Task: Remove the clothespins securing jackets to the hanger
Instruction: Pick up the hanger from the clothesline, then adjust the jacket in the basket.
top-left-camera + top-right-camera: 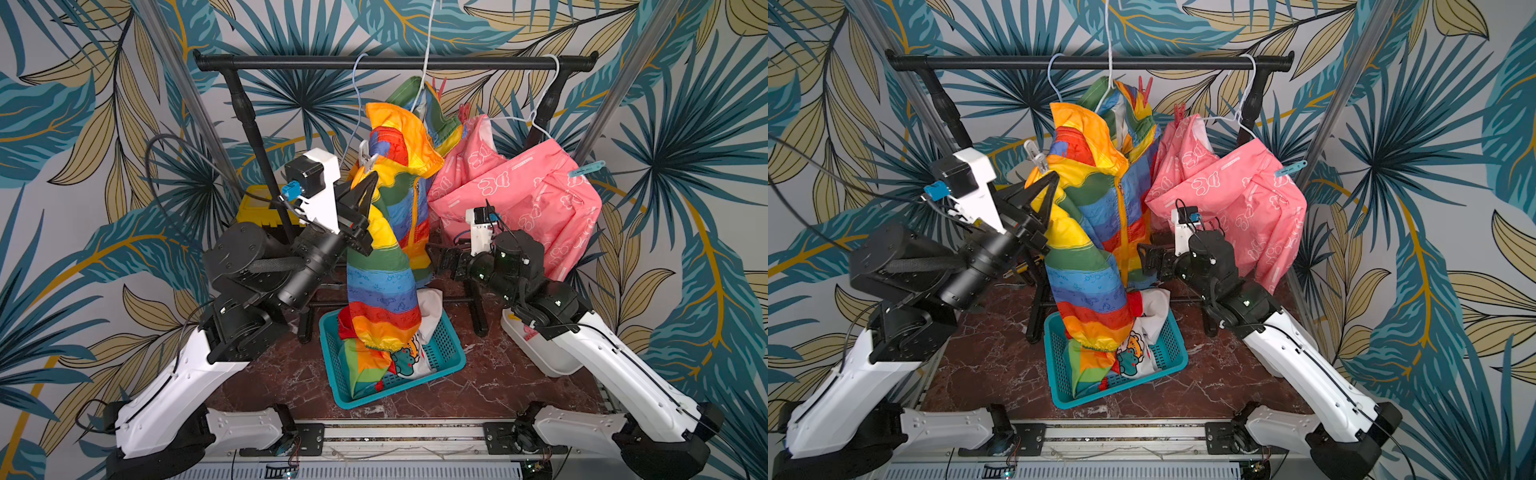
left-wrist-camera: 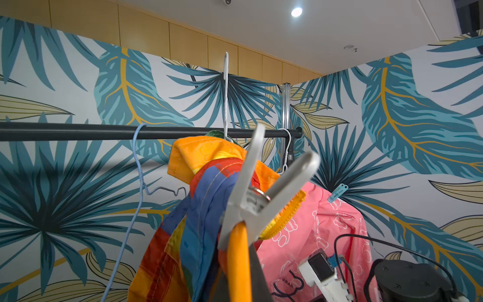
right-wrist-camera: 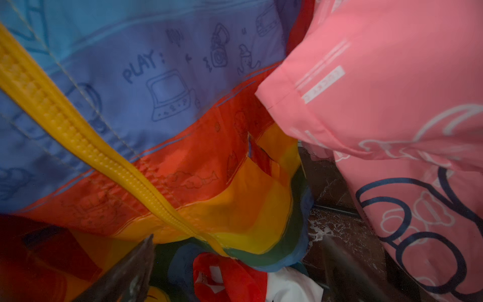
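Nearest the lens we record the pale grey clothespin (image 2: 261,198), clipped on the orange edge of the rainbow-striped jacket (image 1: 390,257). We read "PLAY:" on that jacket's blue stripe. We find the left gripper (image 1: 368,187) pressed together on the same orange edge, just below the clothespin. We find the right gripper (image 1: 445,259) spread wide and holding nothing, low between the rainbow-striped jacket and the pink jacket (image 1: 519,195), which carries a light blue clothespin (image 1: 586,169).
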Robot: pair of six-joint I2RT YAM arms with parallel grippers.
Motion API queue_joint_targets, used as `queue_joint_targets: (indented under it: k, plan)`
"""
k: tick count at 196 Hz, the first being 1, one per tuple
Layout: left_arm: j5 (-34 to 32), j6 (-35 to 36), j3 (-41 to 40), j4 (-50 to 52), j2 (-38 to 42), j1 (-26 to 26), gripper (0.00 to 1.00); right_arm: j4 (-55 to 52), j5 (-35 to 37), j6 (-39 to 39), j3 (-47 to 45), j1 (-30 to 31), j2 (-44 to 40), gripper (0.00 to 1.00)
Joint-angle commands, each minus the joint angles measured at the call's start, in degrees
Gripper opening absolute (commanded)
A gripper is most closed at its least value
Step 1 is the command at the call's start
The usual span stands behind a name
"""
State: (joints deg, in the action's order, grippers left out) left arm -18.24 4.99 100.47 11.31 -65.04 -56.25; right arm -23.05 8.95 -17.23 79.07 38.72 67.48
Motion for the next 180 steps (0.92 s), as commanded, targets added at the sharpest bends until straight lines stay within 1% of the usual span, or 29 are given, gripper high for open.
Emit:
queue_joint_targets:
  k: [1,21,30,36,44,57,66,86,96,111,123,129,132,143,153,168,174,180]
  plan:
    - [5.05,-4.00,-2.37,-6.04,7.16,0.09,0.00,-3.20,1.83,2.71,-0.18,1.65,-1.67,0.99]
    - [6.33,-5.92,-5.69,-5.74,10.12,0.10,0.00,-5.94,0.98,3.29,-1.08,4.98,-3.38,0.99]
    - [6.55,-6.41,-7.19,-5.62,11.27,0.09,0.00,-6.68,1.87,3.91,-1.78,6.94,-4.53,0.99]
    - [6.81,-6.75,-8.20,-5.56,12.06,0.11,0.00,-7.48,2.59,4.19,-2.10,10.06,-5.26,1.00]
    - [7.22,-6.84,-9.68,-5.51,13.02,0.10,0.00,-9.03,4.88,4.40,-2.09,12.74,-6.11,1.00]
    - [6.78,-7.08,-11.79,-5.52,14.47,0.09,0.00,-12.43,11.20,4.18,-1.81,15.92,-7.50,0.99]
    - [7.52,-7.32,-12.92,-5.54,15.48,0.09,0.00,-13.62,13.83,3.21,-2.70,16.22,-9.16,1.00]
    - [8.75,-8.26,-13.37,-4.66,17.97,0.12,0.00,-12.40,21.20,3.04,-6.47,15.97,-14.54,1.00]
    - [9.35,-8.85,-13.23,-4.13,19.23,0.09,0.00,-13.51,23.27,2.23,-6.08,14.92,-15.27,1.00]
    - [10.50,-9.51,-12.48,-2.50,20.28,0.17,0.00,-14.94,23.78,0.81,-4.42,12.69,-14.25,1.00]
    - [11.54,-10.29,-11.27,-0.94,20.86,0.14,0.00,-15.38,23.06,-0.43,-2.67,9.45,-12.21,0.99]
    - [12.40,-10.56,-10.91,-0.34,21.12,0.10,0.00,-15.11,21.64,-0.86,-1.95,7.80,-11.17,1.00]
    - [12.70,-10.86,-10.66,-0.02,21.35,0.10,0.00,-14.75,20.78,-1.01,-1.73,5.46,-10.70,1.00]
    - [13.41,-11.96,-9.89,1.15,21.81,0.09,0.00,-12.57,16.59,-1.85,-1.15,0.83,-8.94,0.99]
    - [14.02,-12.67,-9.38,2.18,22.24,0.09,0.00,-10.66,14.15,-2.04,-0.12,-1.99,-6.76,0.99]
    - [14.46,-13.49,-8.65,3.74,22.80,0.12,0.00,-8.77,12.50,-2.14,2.91,-5.75,-2.59,0.99]
    - [16.21,-13.60,-8.40,4.02,23.08,0.09,0.00,-8.25,10.49,-2.63,4.29,-7.81,-0.82,1.00]
    - [16.60,-13.71,-8.08,4.07,23.37,0.09,0.00,-7.87,8.33,-3.58,5.76,-10.33,0.89,0.99]
